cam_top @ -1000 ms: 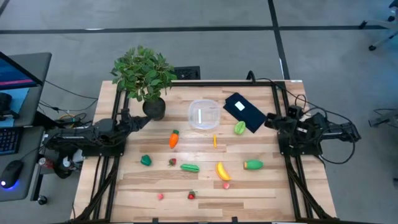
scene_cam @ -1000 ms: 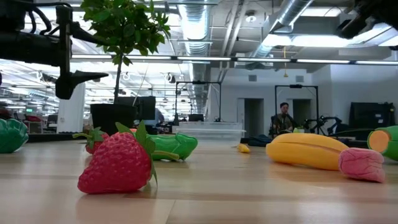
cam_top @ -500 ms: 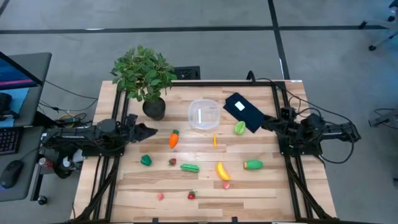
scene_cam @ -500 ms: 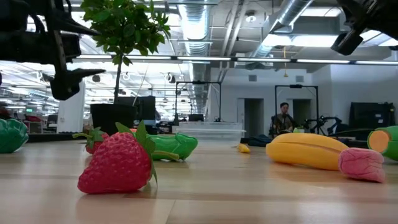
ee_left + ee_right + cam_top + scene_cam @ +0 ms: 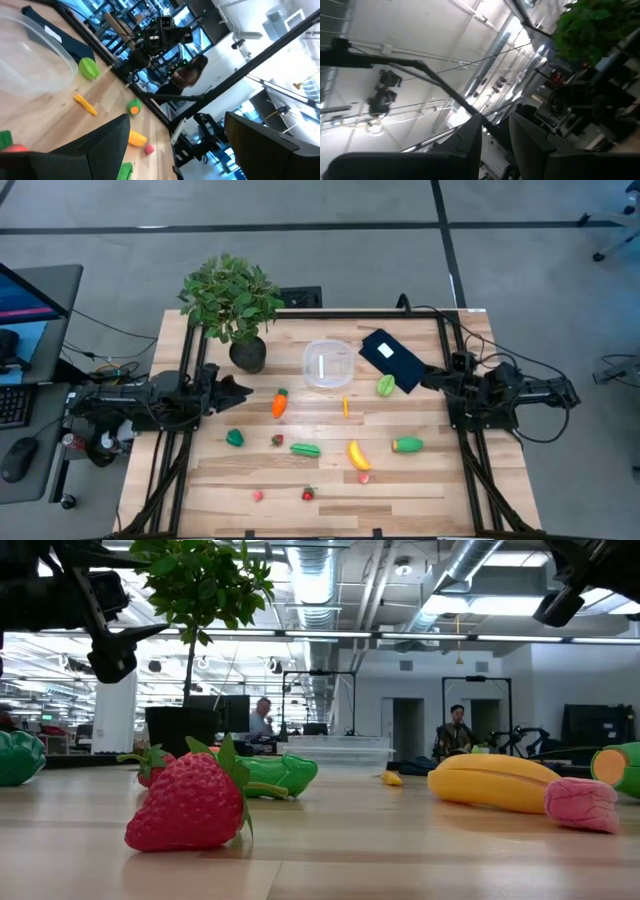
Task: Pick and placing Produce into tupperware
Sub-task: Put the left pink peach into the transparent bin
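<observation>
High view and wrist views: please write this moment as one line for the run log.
left gripper: open, above table beside carrot | right gripper: slightly open, empty, near black rectangle | tupperware: empty | produce: all on table

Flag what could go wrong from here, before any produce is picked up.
The left gripper sits between the plant and the carrot; a sweep toward the carrot might clip the pot. The tupperware is empty and light, so a drop could push it into the black card. The strawberries are tiny and may slip the jaws.
</observation>
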Tool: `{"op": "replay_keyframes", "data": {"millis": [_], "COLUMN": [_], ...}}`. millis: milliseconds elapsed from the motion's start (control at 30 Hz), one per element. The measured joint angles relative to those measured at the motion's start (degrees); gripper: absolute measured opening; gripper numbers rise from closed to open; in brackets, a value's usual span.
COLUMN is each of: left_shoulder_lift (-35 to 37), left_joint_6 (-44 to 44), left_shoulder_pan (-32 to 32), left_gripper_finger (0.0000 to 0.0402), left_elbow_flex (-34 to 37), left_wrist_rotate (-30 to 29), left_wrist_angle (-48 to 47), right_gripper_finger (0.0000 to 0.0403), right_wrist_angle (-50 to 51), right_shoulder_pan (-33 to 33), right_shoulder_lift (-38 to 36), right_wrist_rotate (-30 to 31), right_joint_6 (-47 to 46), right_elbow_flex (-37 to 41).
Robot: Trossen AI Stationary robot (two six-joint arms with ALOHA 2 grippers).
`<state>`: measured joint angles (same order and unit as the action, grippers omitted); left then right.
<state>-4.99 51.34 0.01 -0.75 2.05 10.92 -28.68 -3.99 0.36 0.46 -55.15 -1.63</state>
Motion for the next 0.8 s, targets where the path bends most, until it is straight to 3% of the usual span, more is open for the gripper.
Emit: {"op": "replay_keyframes", "data": {"millis": [367, 633, 733, 800], "left_shoulder_lift": [0.0, 0.0, 0.0, 0.0], "left_joint_6": [2.6, 4.5, 6.9, 9.7], "left_shoulder_pan": [0.0, 0.0, 0.0, -0.1], "left_gripper_finger": [0.0314, 0.0314, 0.0314, 0.0313], "left_elbow_flex": [0.0, -0.1, -0.1, -0.2], "left_wrist_rotate": [-1.1, -3.1, -4.7, -2.8], "left_wrist_angle": [-0.2, -1.6, -0.6, 1.3], "right_gripper_finger": [0.0093, 0.0093, 0.0093, 0.0093], "right_wrist_angle": [5.8, 9.5, 7.8, 4.5], "right_shoulder_pan": [0.0, 0.0, -0.7, -1.3], "right_shoulder_lift": [0.0, 0.0, 0.0, 0.0], "right_wrist_rotate": [13.1, 12.7, 12.1, 11.1], "right_joint_6": [-1.3, 3.7, 1.7, 1.9], "right_elbow_flex": [0.0, 0.0, 0.0, 0.0]}}
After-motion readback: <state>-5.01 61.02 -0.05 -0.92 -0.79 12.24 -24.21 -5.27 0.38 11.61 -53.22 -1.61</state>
